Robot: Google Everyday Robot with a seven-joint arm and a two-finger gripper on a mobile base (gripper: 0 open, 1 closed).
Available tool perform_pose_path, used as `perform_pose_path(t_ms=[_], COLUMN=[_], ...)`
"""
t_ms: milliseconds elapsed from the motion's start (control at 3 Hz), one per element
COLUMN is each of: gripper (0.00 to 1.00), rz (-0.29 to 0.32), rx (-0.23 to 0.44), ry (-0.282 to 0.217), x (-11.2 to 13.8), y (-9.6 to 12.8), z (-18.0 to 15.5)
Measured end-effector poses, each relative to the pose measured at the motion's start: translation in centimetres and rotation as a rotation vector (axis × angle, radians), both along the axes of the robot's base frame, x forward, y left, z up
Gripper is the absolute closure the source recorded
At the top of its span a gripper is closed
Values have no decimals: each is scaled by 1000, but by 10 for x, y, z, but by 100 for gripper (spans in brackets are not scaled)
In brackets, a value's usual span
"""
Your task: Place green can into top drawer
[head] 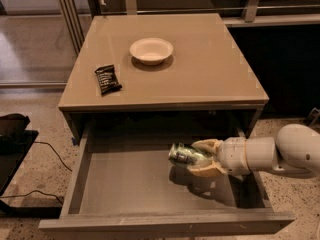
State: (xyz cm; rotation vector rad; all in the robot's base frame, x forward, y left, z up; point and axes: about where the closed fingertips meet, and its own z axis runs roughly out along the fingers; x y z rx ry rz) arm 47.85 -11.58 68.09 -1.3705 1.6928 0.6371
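Gripper [196,158] sits over the open top drawer [125,189], R of ctr, w/ the arm [280,151] reaching in from the R side. Its two fingers [204,170] are clamped on the green can [181,155], one above and one below. The can lies on its side, silver end pointing L. The shadow on the drawer floor under it tells me it's probably hanging just above the btm, not touching.

Step in hand, as I judge it: lower and let go. I'd drop straight down until the can is about resting on the floor, then part the fingers slowly. On its side it'll likely roll fwd or back, so a low release matters.

Edges: the R side wall is close under the wrist, and the cabinet top [210,79] overhangs just behind. The front panel is nearer me, w/ some gap. The L half of the drawer floor is bare, so there's room to shift L if needed. The exit looks best up and out to the R. The bowl [151,50] and black snack-bar wrapper [108,79] sit up on top, well apart from all this.
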Motion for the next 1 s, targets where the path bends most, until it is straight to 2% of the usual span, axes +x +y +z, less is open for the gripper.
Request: perform_pose_path(t_ms=[333, 667, 1000], gripper=[100, 100, 100], rz=[25, 36, 20], rx=[-13, -33, -61], ry=[31, 40, 39], x=[7, 18, 26], y=[21, 41, 49], z=[-27, -48, -63])
